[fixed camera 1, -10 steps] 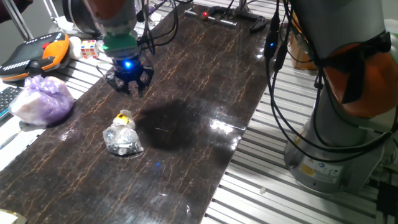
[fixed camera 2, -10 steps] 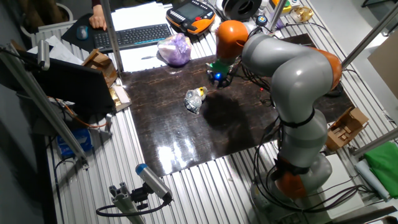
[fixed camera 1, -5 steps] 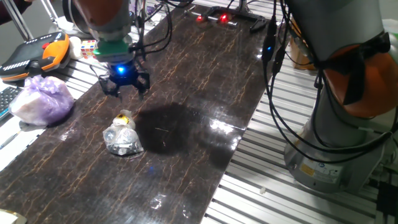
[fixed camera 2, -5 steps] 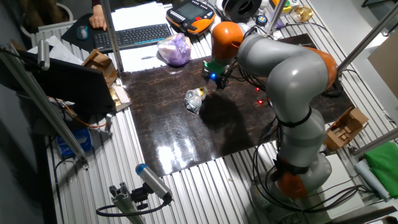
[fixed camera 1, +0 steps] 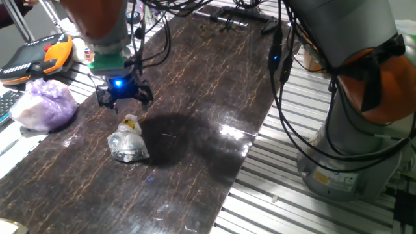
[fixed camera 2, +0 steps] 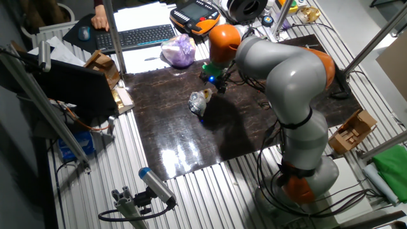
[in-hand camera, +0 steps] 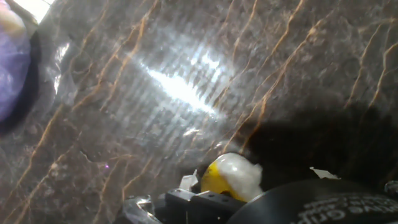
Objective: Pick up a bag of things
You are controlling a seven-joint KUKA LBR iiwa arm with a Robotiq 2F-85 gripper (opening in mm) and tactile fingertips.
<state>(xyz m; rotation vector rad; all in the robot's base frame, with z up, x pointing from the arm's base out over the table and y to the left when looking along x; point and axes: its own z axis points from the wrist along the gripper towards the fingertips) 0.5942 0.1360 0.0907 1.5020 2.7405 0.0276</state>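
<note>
Bag of things (fixed camera 1: 128, 141) lies on the dark marble-patterned table (fixed camera 1: 195, 97) in one fixed view, yellow-white knot toward the gripper (fixed camera 1: 123, 96), clear body with grey shiny contents behind it. The gripper hangs just above and slightly beyond the knot, not touching; its fingers appear spread, with a blue light lit between them. A larger purple-white bag (fixed camera 1: 42, 104) sits well apart at the table edge, near an orange-trimmed pendant (fixed camera 1: 32, 58); this one is not the target. In the other fixed view, the bag of things (fixed camera 2: 199, 102) rests near the table's middle, the gripper (fixed camera 2: 212, 77) close beside it on the far side, the purple-white bag (fixed camera 2: 179, 51) further off toward a keyboard (fixed camera 2: 137, 37). How the jaws stand cannot be told here. In the hand view, the knot (in-hand camera: 231, 176) shows at the lower edge, low of centre, the purple-white bag (in-hand camera: 12, 62) at the far left. Judgement: approach step in hand, grasp not yet made. Next move calls for centring over the bag, descending and closing on it. No legible brands, labels or writing in any view, except part of the lettering on the gripper in the hand view.
</note>
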